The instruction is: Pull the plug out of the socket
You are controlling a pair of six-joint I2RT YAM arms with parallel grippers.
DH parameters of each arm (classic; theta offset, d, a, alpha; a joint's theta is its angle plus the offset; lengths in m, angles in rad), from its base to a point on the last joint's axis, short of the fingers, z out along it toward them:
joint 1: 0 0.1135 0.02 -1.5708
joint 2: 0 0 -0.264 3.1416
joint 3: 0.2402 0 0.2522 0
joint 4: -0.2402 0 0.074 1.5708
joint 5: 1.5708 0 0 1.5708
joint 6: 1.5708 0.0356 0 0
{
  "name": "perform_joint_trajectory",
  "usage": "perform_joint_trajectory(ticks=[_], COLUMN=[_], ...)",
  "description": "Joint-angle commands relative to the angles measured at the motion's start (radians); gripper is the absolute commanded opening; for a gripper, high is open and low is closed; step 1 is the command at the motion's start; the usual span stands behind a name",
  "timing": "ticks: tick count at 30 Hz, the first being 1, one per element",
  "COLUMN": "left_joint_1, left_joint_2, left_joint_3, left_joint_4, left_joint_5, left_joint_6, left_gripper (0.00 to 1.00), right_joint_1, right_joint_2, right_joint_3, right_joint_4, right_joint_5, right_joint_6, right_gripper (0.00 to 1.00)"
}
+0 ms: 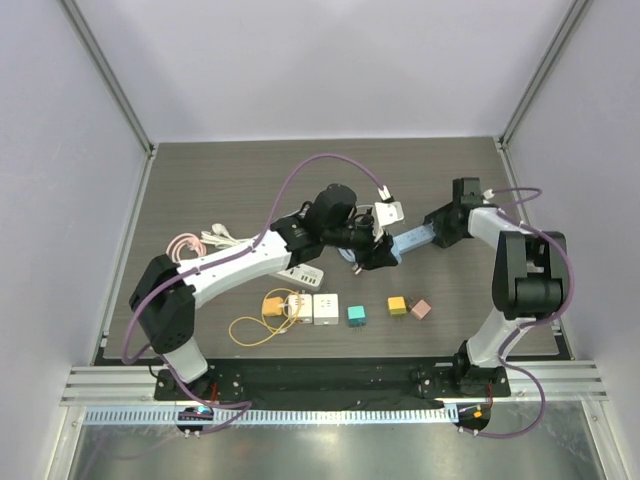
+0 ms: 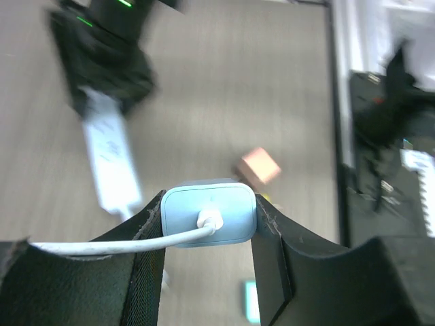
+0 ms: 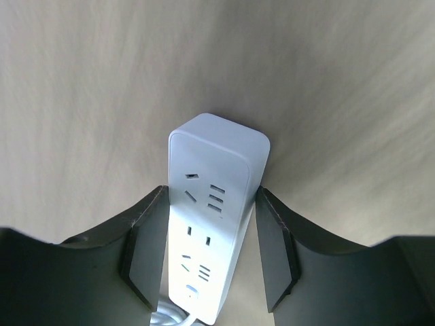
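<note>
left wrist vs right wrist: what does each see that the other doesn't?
Left wrist only: blue plug with its white cable, clamped between the left fingers, apart from the white power strip; a pink cube behind. Right wrist only: the strip's socket face, visible outlets empty, right fingers on both sides. Both: the strip and the wood table.

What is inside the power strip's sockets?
Every socket visible on the power strip is empty; the blue plug sits apart in the left hand. The right hand covers the strip's sides.
</note>
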Motion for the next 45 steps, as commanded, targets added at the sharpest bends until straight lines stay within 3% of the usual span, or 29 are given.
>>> perform_joint_trajectory(ticks=[1, 4, 7, 12, 18, 24, 28, 34, 41, 45], left_joint_1=[-0.006, -0.026, -0.072, -0.151, -0.158, -0.158, -0.158, -0.158, -0.155, -0.155], left_joint_2=[-0.064, -0.045, -0.042, 0.031, 0.184, 0.225, 0.28, 0.306, 0.251, 0.183], left_joint_3=[0.071, 0.149, 0.143, 0.114, 0.111, 0.058, 0.108, 0.091, 0.053, 0.05], left_joint_4=[-0.2, -0.334, -0.346, -0.337, -0.334, -0.348, -0.398, -0.423, -0.391, -0.4], left_joint_5=[0.16, 0.185, 0.14, 0.068, -0.013, -0.059, -0.061, -0.093, -0.148, -0.142], left_joint_6=[0.052, 0.064, 0.074, 0.011, -0.026, 0.02, 0.028, 0.038, 0.005, -0.008], left_gripper=[0.0, 0.0, 0.0, 0.01, 0.02, 0.03, 0.09, 0.28, 0.73, 0.77], right_joint_1=[-0.058, -0.106, -0.129, -0.138, -0.143, -0.172, -0.177, -0.18, -0.18, -0.181], right_joint_2=[0.045, 0.088, 0.133, 0.098, 0.064, 0.093, 0.101, 0.116, 0.133, 0.139], right_joint_3=[0.121, 0.196, 0.261, 0.272, 0.288, 0.319, 0.313, 0.311, 0.317, 0.318], right_joint_4=[0.041, 0.034, 0.028, 0.0, 0.0, 0.0, 0.0, 0.0, 0.002, 0.006], right_joint_5=[0.001, -0.011, -0.095, -0.094, -0.103, -0.16, -0.167, -0.18, -0.19, -0.192], right_joint_6=[-0.043, -0.086, -0.15, -0.202, -0.23, -0.23, -0.23, -0.234, -0.236, -0.236], right_gripper=[0.01, 0.01, 0.01, 0.01, 0.01, 0.01, 0.01, 0.01, 0.01, 0.01])
